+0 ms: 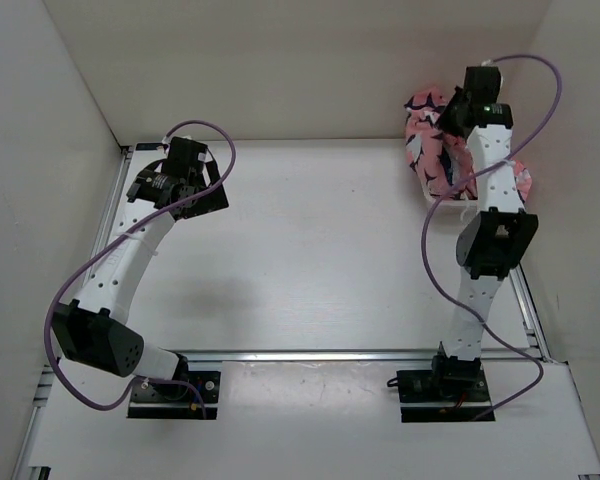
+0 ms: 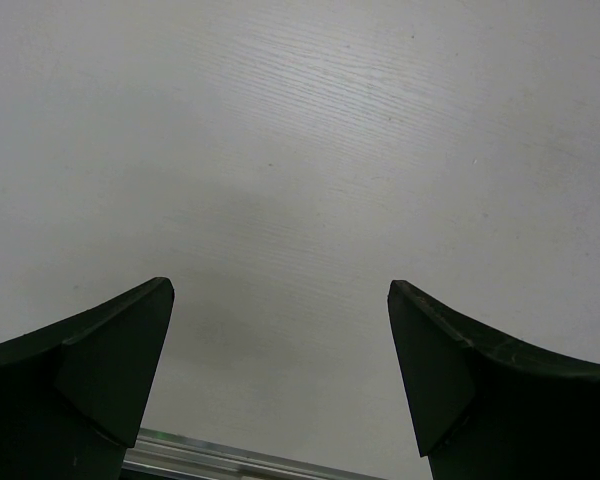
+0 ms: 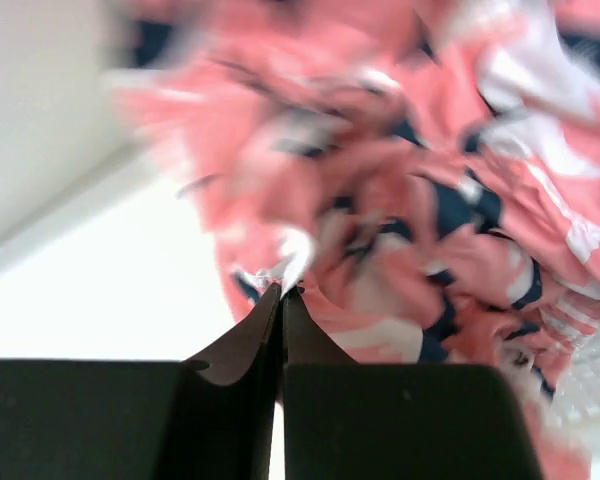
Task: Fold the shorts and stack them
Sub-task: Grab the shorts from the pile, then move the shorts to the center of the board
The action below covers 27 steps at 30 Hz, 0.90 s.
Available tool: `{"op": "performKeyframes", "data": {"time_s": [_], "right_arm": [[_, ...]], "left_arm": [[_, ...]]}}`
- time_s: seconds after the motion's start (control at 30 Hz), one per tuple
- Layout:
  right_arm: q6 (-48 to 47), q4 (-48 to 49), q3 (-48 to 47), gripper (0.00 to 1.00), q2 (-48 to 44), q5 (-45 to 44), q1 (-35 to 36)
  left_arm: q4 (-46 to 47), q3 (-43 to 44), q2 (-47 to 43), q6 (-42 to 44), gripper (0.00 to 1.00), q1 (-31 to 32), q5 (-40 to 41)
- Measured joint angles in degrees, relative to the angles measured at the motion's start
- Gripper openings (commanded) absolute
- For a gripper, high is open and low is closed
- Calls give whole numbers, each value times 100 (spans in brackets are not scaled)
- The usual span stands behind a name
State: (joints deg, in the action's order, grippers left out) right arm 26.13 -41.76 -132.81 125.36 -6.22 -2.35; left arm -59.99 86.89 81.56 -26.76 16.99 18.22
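The soft coral-pink fabric shorts [image 1: 421, 148], printed with navy-and-white shapes, lay crumpled in a heap in the white plastic mesh basket [image 3: 592, 392], with nothing visibly folded or stacked. The right gripper [image 3: 283, 289] was drawing cloth up out of that heap, jaws clenched, tips against a fold. Well apart from the basket, the left gripper [image 2: 280, 288] hovered over the white surface [image 1: 310, 230], jaws released wide. By that showing, nearly the whole task remained.
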Motion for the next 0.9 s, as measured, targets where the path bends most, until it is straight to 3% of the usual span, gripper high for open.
{"op": "performKeyframes", "data": {"time_s": [0.17,0.3,0.4,0.5,0.53,0.57,0.7,0.83,0.9], "right_arm": [[-391,98,-660,0,-1165,374,785],[-789,317,-1056,0,-1880,706,1869],[-1067,365,-890,0,-2352,1060,2750],[-1366,483,-96,2,-2850,1331,3462],[-1462,463,280,8,-3010,1366,3694],[-1523,533,721,31,-3139,1381,3899],[-1652,577,2638,83,-3316,1224,4968],[-1506,282,4172,87,-3080,944,5761],[-1314,111,4697,78,-3161,800,5831]], "left_arm": [[-79,0,0,-70,100,-179,-83],[-251,9,-13,-157,100,-960,-444],[-326,28,-72,-179,100,-1598,-734],[-461,166,-162,-160,100,-2039,-929],[-492,249,-188,-144,100,-2129,-977],[-518,332,-208,-127,100,-2197,-1010],[-542,485,-341,-28,100,-2321,-1145],[-446,120,-448,20,100,-2321,-1386],[-372,-238,-452,22,100,-2310,-1582]]}}
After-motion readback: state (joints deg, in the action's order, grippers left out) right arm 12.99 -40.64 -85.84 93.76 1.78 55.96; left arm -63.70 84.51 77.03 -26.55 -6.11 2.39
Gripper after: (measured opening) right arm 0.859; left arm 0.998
